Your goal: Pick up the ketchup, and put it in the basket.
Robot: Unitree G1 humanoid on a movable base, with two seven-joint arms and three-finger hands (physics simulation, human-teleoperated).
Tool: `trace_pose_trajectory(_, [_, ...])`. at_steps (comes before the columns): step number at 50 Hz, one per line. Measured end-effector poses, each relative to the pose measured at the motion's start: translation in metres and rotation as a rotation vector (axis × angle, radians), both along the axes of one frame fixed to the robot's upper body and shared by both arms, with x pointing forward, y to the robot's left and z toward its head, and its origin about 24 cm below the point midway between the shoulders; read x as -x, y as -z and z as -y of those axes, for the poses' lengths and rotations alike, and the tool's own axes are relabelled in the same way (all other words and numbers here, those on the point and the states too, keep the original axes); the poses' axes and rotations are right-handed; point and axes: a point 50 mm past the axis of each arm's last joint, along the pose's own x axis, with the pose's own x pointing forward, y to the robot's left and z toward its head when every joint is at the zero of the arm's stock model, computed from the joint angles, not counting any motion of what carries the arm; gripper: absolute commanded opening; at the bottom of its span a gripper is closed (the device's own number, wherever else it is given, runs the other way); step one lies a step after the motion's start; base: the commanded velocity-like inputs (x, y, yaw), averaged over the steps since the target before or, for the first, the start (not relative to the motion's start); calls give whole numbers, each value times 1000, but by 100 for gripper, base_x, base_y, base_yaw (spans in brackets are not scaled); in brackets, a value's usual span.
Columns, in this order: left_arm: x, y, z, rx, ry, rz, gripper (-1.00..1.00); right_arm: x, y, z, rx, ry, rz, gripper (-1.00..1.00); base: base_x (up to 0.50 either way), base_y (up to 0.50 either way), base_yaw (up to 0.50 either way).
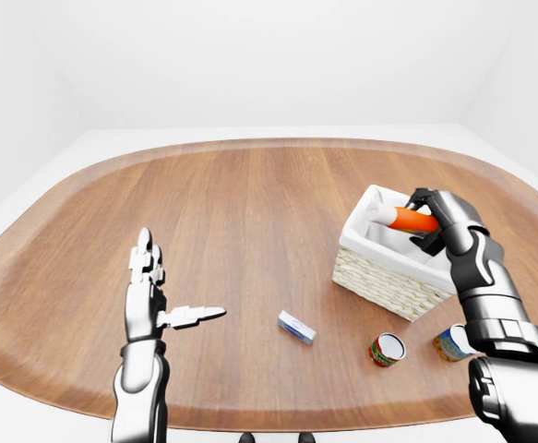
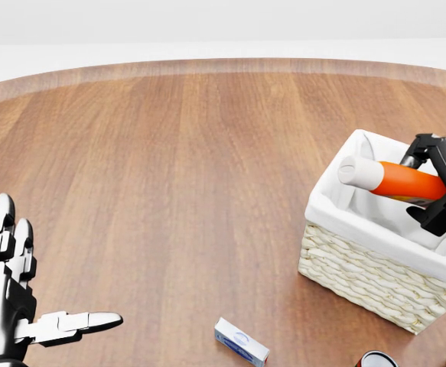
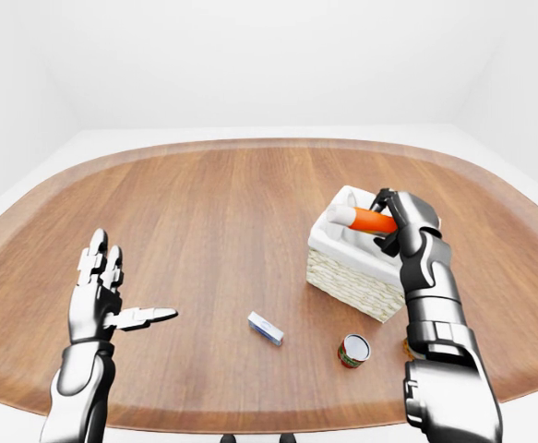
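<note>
The ketchup [image 2: 397, 180] is an orange bottle with a white cap, lying nearly level with the cap to the left. My right hand [image 2: 435, 191] is shut on its right end. The bottle hangs over the mouth of the wicker basket [image 2: 364, 273] with its white cloth lining, low between the rims at the right of the head view. My left hand [image 2: 12, 283] is open at the lower left of that view, fingers spread, holding nothing, far from the basket.
A small white and blue box [image 2: 241, 341] lies on the wooden table [image 2: 169, 168] below the basket's left side. A red can [image 1: 388, 349] and another can [image 1: 452, 342] stand near the table's lower right edge.
</note>
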Motion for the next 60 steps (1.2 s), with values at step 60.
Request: trace_pose_trajectory(60, [-3,7,-2,4,-6,-28,100,2,37,17,33,125,-99,-100,0,0,0])
